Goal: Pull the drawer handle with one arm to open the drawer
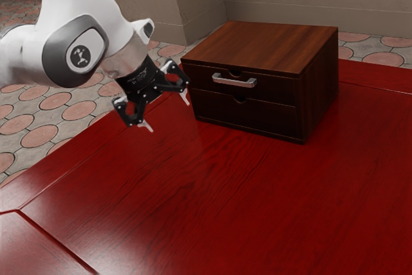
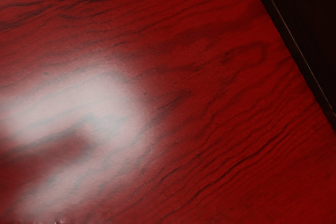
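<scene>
Exterior view: black two-finger pincer [image 1: 166, 111], spread apart, above glossy red wooden table [image 1: 225, 210].
Open tabletop lies between it and the silver bar handle [image 1: 234, 82] of the dark wooden cabinet [image 1: 270, 49].

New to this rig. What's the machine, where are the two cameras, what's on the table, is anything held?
This is a simulator's render. The white robot arm ends in a black two-finger gripper. On the glossy red wooden table stands a dark brown wooden two-drawer cabinet; its upper drawer bears a silver bar handle. Both drawers look shut. The exterior view comes from a camera at the arm's side. The wrist view comes from a camera on the hand, looking down at the table; the dark strip in it is probably the cabinet's foot. The gripper is open, holds nothing, and hangs apart from the handle.
</scene>
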